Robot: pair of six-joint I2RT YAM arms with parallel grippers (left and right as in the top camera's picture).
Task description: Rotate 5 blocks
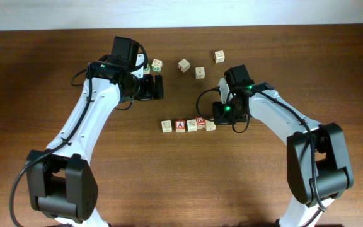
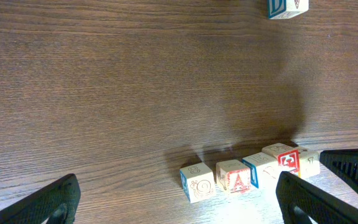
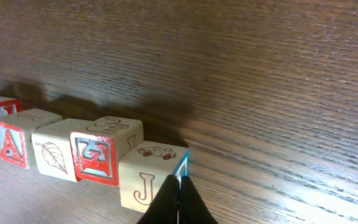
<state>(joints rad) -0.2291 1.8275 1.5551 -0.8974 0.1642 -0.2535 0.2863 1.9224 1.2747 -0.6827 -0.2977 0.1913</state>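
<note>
Right gripper (image 3: 180, 183), tips pinched together, sits at the end of the five small pale wooden letter cubes (image 1: 188, 125) rowed on the brown bench (image 1: 232, 183); left gripper (image 1: 161, 87) hangs spread. They look light, hard, probably slick, so pinch opposite flat faces.

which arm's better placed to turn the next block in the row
Right. The right gripper, shut, has its tips at the corner of the end J block; the left gripper hangs open, apart from the row.

A red "A" shows on the red-bordered block (image 3: 8, 146); a brown "J" marks the end block (image 3: 143, 185) beside the row.
</note>
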